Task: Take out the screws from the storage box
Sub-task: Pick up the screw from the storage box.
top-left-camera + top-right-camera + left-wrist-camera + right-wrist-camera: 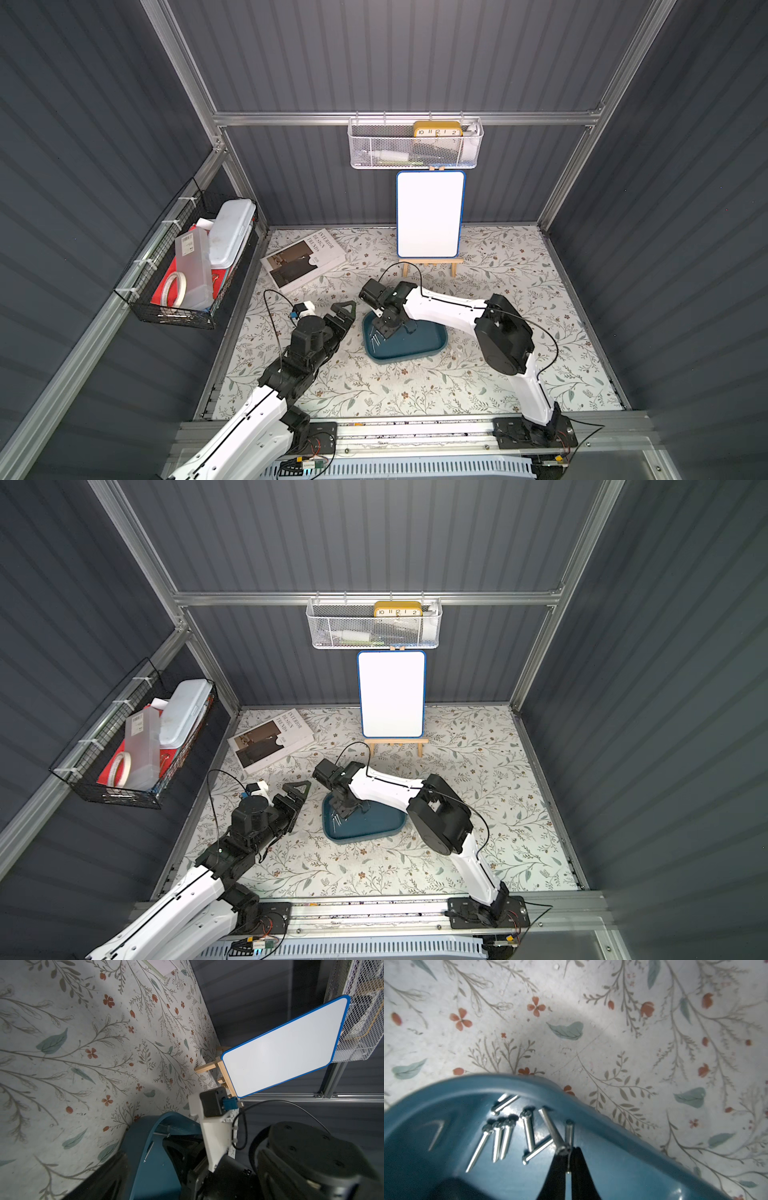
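Roughly at the middle of the floral table [415,395] sits the storage box [419,347], a shallow teal tray that shows in both top views [374,827]. The screws [500,1140] lie bunched on its floor at its left end, close to a rounded corner; in a top view they appear as a small silver cluster [376,338].

The right arm [440,307] reaches over the tray from the table's right side, and the right fingers [557,1172] point down into that cluster. In the right wrist view they are drawn together on 1 screw [569,1134], whose thin shaft runs between the 2 black tips and sticks out past them. A longer screw [550,1126] rests with its head against the same tips. About 7 more lie loose beside it, 3 of them side by side.

The left fingers [347,308] hover above the table just beside the tray's left edge, spread wide apart.

A book [303,259] lies near the table's far left corner. A blue-framed whiteboard [430,214] stands on a wooden easel [430,262] at the middle of the far edge. Above it a white mesh basket [374,153] hangs on the back wall with a yellow clock [437,129] inside. A black wire basket [174,320] hangs on the left wall, holding a white case [230,228] and a roll of tape [174,289].
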`<state>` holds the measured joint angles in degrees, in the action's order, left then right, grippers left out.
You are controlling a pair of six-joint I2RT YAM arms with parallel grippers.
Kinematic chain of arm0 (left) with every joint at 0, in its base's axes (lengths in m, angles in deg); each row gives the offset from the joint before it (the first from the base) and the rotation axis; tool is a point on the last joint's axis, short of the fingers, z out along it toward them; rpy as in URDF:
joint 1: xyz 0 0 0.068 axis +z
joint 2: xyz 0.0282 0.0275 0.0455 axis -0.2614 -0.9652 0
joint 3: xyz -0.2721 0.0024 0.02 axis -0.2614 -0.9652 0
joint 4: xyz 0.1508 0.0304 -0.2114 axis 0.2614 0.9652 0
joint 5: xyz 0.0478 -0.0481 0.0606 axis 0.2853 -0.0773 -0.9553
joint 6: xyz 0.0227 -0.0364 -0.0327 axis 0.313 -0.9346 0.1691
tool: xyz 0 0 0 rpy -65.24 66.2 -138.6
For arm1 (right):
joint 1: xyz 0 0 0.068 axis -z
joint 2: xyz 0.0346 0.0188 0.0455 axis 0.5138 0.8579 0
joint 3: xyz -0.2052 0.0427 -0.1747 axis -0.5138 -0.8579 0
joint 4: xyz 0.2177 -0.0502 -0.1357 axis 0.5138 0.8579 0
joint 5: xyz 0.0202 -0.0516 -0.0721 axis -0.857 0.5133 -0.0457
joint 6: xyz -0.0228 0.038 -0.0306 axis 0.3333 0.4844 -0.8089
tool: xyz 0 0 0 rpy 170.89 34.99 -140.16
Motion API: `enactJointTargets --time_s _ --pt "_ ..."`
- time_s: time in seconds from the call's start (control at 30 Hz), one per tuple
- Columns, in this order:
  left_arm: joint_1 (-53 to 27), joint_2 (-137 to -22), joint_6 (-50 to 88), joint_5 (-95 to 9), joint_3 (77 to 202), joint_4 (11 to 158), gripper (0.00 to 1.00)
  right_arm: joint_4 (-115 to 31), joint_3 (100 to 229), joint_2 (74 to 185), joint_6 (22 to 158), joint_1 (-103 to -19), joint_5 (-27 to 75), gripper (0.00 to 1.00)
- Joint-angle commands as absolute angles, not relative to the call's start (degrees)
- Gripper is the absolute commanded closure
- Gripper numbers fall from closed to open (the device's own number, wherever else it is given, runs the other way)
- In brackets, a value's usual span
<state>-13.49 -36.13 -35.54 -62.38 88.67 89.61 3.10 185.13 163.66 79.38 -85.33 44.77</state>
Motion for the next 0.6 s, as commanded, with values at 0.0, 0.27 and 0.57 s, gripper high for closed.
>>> enactJointTargets --time_s 0.0,0.27,0.57 --pt "-13.66 -36.60 -35.31 -61.53 89.38 89.22 0.01 4.34 183.58 160.73 80.31 -85.09 45.02 0.94" --pt "-13.67 -37.62 -35.17 -61.76 90.09 88.61 0.01 6.79 181.35 158.15 82.28 -85.06 46.17 0.95" --pt "-13.67 -38.95 -33.82 -60.27 90.80 87.50 0.01 6.53 176.62 150.59 86.49 -83.88 44.92 0.96"
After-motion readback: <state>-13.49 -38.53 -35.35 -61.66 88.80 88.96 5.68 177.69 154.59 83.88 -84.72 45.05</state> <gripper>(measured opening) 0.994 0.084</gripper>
